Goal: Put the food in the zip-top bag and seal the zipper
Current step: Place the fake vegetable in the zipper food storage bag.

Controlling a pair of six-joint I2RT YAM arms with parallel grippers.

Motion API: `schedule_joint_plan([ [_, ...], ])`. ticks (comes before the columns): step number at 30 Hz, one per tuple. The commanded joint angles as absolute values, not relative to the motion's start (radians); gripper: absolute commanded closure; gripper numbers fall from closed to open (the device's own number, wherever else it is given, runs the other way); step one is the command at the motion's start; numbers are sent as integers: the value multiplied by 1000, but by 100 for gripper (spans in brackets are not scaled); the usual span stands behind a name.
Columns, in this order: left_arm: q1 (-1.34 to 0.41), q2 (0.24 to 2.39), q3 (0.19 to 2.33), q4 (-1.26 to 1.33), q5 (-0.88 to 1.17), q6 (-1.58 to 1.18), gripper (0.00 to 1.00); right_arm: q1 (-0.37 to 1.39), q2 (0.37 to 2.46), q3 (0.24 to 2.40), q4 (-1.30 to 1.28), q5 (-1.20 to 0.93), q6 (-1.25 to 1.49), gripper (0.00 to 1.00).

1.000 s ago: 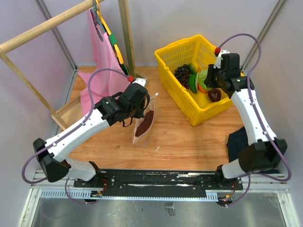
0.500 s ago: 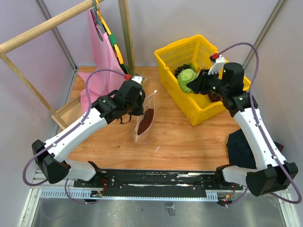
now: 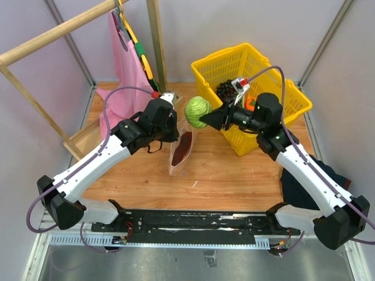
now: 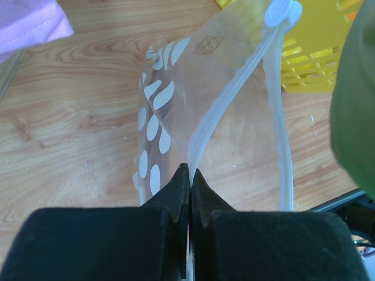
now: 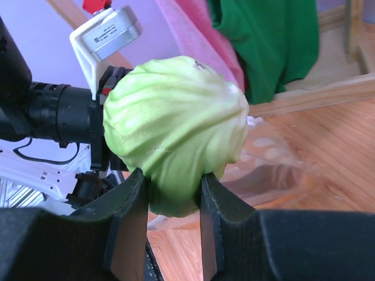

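Left arm (image 3: 96, 161) extended, jaws pinched together; right arm (image 3: 304, 170) stretched inward, jaws clamped.

- Robot lab test cell.
- Plain panel walls (image 3: 234, 23) and metal frame posts (image 3: 331, 35) behind the jaws.
- Wooden table (image 3: 234, 175) beneath them; bolted base rail (image 3: 193, 221) nearer.

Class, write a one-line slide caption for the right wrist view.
Right pincer grips the green cabbage, with the bag and left arm behind it.
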State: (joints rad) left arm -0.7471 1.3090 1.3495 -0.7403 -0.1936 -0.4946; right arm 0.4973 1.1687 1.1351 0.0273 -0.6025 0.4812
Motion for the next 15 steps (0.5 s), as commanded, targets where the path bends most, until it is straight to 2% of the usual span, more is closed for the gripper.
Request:
schedule_joint_plan([
  [1,-734,1273,1331,-678,-167,-509,100,541,1138,1068,251,-643,568,92],
  [15,-720,1251,1303,-640,-151,-544,100,617,1180,955,377,-678,636,92],
])
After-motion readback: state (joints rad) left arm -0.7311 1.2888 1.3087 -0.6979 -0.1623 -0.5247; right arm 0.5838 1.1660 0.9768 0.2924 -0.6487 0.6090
